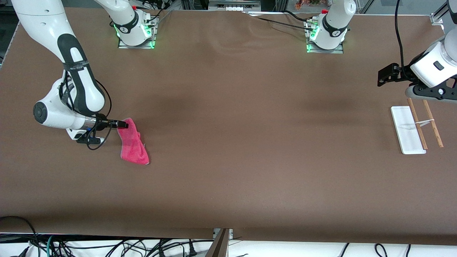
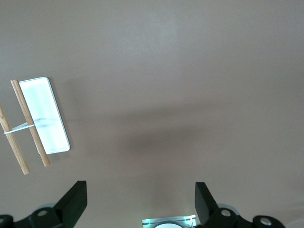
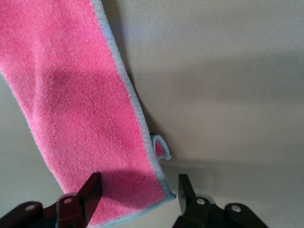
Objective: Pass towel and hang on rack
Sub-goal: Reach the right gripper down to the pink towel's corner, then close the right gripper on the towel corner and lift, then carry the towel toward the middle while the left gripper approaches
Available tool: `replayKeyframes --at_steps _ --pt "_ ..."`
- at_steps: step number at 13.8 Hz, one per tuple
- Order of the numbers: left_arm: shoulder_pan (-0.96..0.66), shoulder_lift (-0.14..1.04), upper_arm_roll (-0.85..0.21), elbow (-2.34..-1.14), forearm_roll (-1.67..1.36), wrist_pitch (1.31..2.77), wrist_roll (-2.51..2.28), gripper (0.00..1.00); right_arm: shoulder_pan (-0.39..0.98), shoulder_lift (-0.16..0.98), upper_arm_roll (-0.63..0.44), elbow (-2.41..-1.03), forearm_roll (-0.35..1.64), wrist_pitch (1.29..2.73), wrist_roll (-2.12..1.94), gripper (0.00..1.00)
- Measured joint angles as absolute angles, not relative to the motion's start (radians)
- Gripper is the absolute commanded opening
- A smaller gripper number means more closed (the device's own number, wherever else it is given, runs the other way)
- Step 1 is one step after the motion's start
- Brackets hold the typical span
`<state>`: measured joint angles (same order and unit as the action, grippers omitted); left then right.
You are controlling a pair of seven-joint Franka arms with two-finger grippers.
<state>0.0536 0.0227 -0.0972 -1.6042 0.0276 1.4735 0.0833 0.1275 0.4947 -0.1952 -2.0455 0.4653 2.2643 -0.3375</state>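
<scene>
The pink-red towel (image 1: 134, 143) lies in a rumpled strip on the brown table toward the right arm's end. My right gripper (image 1: 123, 124) is low at the towel's end that is farther from the front camera. Its jaws are open, and in the right wrist view the grey-trimmed corner of the towel (image 3: 85, 95) lies between the fingers of the right gripper (image 3: 138, 184). The rack (image 1: 416, 128), a white base with two thin wooden rods, stands toward the left arm's end. My left gripper (image 1: 383, 76) hangs open and empty above the table beside the rack (image 2: 40, 118); nothing is between the fingers of the left gripper (image 2: 140, 199).
The brown table cover (image 1: 250, 142) stretches between towel and rack. The two arm bases (image 1: 135, 32) (image 1: 326, 35) stand at the table's edge farthest from the front camera. Cables (image 1: 107, 248) hang below the edge nearest that camera.
</scene>
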Motion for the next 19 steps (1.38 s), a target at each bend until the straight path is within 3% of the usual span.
replayKeyframes --at_steps 2,3,9,15,19 --pt "0.054 0.023 -0.097 -1.604 0.028 1.473 0.083 1.00 0.122 0.501 -0.195 -2.045 0.467 2.265 -0.351 0.01" --pt "0.054 0.023 -0.096 -1.604 0.028 1.473 0.083 1.00 0.121 0.500 -0.195 -2.045 0.467 2.265 -0.353 0.00" --pt "0.054 0.023 -0.095 -1.604 0.028 1.473 0.083 1.00 0.121 0.485 -0.192 -2.031 0.468 2.247 -0.353 0.00" --pt "0.054 0.023 -0.095 -1.604 0.028 1.473 0.083 1.00 0.178 0.397 -0.182 -1.876 0.422 1.995 -0.260 0.00" --pt "0.054 0.023 -0.095 -1.604 0.028 1.473 0.083 1.00 0.277 0.374 -0.176 -1.680 0.344 1.778 -0.092 0.00"
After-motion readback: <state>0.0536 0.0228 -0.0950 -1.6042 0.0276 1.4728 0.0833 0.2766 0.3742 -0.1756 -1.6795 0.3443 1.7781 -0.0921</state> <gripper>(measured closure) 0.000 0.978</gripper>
